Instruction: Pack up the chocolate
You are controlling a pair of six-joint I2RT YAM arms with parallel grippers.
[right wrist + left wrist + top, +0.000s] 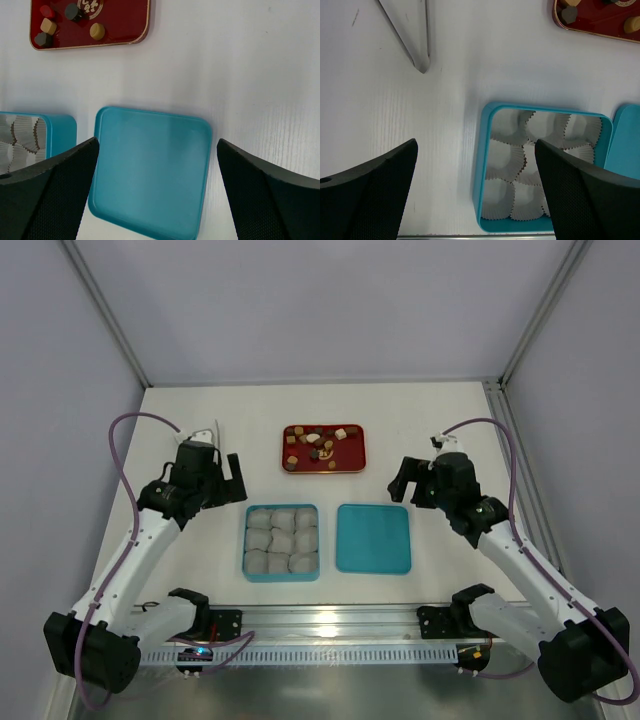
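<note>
1. The chocolate (322, 444) lay as small dark, tan, cream and red pieces scattered on the red tray (357, 462), which sat far and central on the white table (200, 410)
2. None of the pieces had been packed; every white paper cup (283, 540) in the teal box (247, 540) stood empty
3. The box sat near and slightly left of centre, and its flat teal lid (374, 538) lay just to its right with a narrow gap between their edges
4. A strip of bare table separated the tray's near edge from the far edges of the box and lid
5. The left gripper (475, 150) hovered over the table left of the box, with its fingers spread wide and nothing between them; the box's left wall showed between the fingertips in the wrist view
6. The right gripper (157, 142) hung right of the lid, with its jaws likewise wide apart and empty; the lid filled the space between them in its wrist view
7. Open table stretched on both outer sides, left of the tray and right of it, out to the enclosure walls
8. A metal rail (330, 625) ran along the near edge between the arm bases
</note>
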